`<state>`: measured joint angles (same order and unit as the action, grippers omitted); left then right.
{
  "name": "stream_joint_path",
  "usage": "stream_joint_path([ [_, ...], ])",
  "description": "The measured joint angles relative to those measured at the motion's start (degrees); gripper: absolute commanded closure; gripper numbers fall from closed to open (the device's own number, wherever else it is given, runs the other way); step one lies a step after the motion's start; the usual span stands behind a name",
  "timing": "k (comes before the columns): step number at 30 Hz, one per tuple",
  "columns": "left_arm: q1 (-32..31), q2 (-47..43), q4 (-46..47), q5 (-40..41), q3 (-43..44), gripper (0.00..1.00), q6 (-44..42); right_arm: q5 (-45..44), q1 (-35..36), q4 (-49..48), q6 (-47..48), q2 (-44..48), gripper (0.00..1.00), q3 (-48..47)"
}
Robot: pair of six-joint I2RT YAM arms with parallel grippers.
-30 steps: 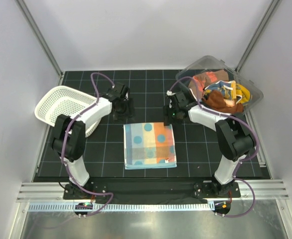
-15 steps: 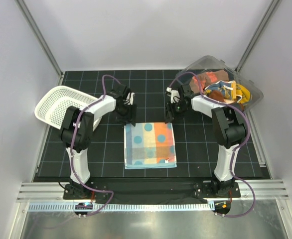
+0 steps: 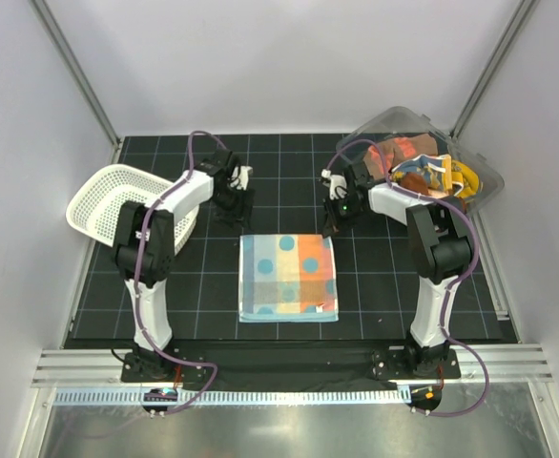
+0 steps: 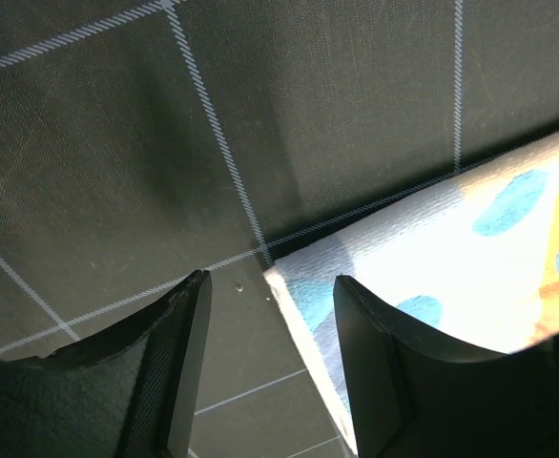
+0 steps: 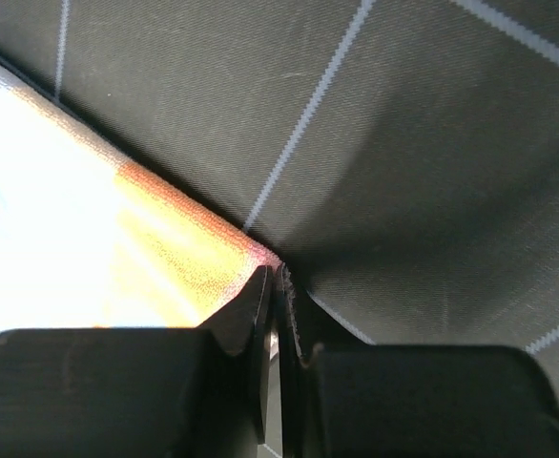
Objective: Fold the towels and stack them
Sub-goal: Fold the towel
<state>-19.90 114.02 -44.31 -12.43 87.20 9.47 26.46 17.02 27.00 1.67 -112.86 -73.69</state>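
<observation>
Towels sit in two places: a spotted towel (image 3: 287, 277) lies flat in the middle of the black gridded table (image 3: 375, 286), and the other towels (image 3: 423, 176) are heaped in the clear bin (image 3: 399, 119) at the far right. The left tool (image 4: 272, 286) hangs low over the spotted towel's far left corner with its jaws parted wide. That pale blue corner lies in the gap between the fingers (image 4: 179, 363), and neither touches the cloth. The right tool (image 5: 275, 281) is at the far right, orange corner with its jaws pressed together. Their tips meet the very point of the cloth, but whether any fabric is pinched cannot be told. A white mesh basket (image 3: 117, 200) stands at the left of the table
</observation>
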Motion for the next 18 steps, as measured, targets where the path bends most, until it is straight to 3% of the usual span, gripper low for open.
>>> stream_joint_path([
  [1,0.2,0.3,-0.3,-0.3,0.3,0.43,-0.5,-0.2,0.0,0.0,0.0,0.0,0.79,0.0],
  [5,0.4,2.2,-1.1,-2.4,0.7,0.45,-2.0,-0.4,-0.2,0.0,-0.3,0.1,0.64,0.0],
  [8,0.3,3.7,-1.9,-3.4,0.7,0.48,-2.7,-0.3,-0.3,-0.2,-0.2,0.4,0.62,0.0],
  [13,0.2,4.4,-2.5,-4.3,0.7,0.58,-3.4,-0.5,-1.5,0.0,-0.2,0.4,0.74,0.0],
  [17,0.2,5.0,-2.8,-5.1,1.1,0.94,-3.3,-1.7,-1.9,0.1,-0.3,0.4,0.9,0.0],
  [18,0.2,5.4,-2.8,-5.2,1.4,0.99,-3.1,-2.1,-2.0,0.0,-0.3,0.4,0.95,0.0],
])
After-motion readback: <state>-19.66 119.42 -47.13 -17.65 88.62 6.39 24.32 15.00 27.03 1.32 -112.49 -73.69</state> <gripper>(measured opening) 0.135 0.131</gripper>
